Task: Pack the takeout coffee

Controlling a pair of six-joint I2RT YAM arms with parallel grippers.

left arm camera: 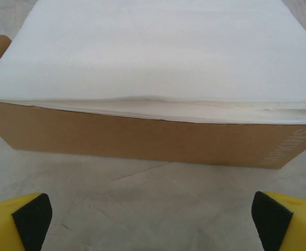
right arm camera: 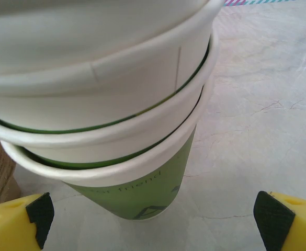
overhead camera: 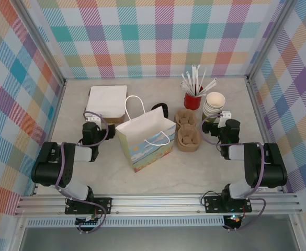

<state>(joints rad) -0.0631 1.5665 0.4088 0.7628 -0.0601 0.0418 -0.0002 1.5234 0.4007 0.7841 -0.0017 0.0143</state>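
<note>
left claw (left arm camera: 153, 222) spread wide, empty, facing napkin box (left arm camera: 142, 138); right claw (right arm camera: 153, 222) likewise before cup stack (right arm camera: 105, 120)

Pretty standard look tbh: the left arm (overhead camera: 51, 164) and right arm (overhead camera: 268, 167) are done in chunky black joints with pale grey links, and a purple cable (overhead camera: 63, 164) is looped along each. Black base plates (overhead camera: 88, 205) are bolted to a silver rail (overhead camera: 158, 201). The left pincer (left arm camera: 153, 222) and right pincer (right arm camera: 153, 222) are tipped with yellow fingers (left arm camera: 3, 227), black pads (left arm camera: 33, 219) fitted inside.
</note>
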